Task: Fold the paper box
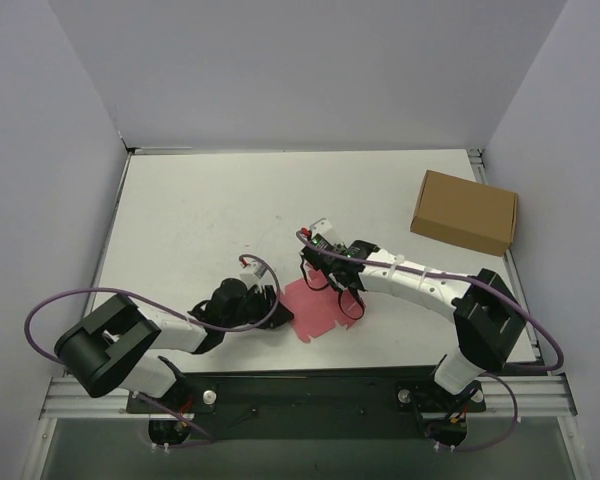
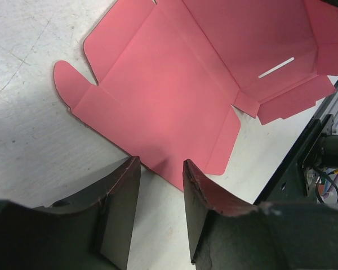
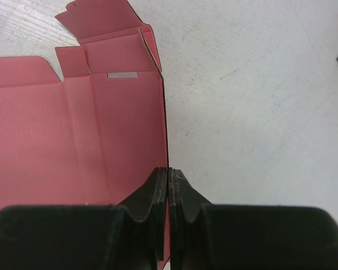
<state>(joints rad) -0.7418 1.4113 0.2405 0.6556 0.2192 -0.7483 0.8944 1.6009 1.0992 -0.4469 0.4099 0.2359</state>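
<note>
Right wrist — paper box [image 3: 56, 146] edge in closed right end effector [image 3: 168, 171]; left end effector [image 2: 160, 166] half-spread.

No text, number or sign can be read; the paper box [image 2: 169, 95] shows plain pink card (the brown cardboard box [image 1: 465, 211] is blank too).

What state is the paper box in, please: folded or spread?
Mostly spread: the paper box lies as an open sheet, end flaps partly lifted.
</note>
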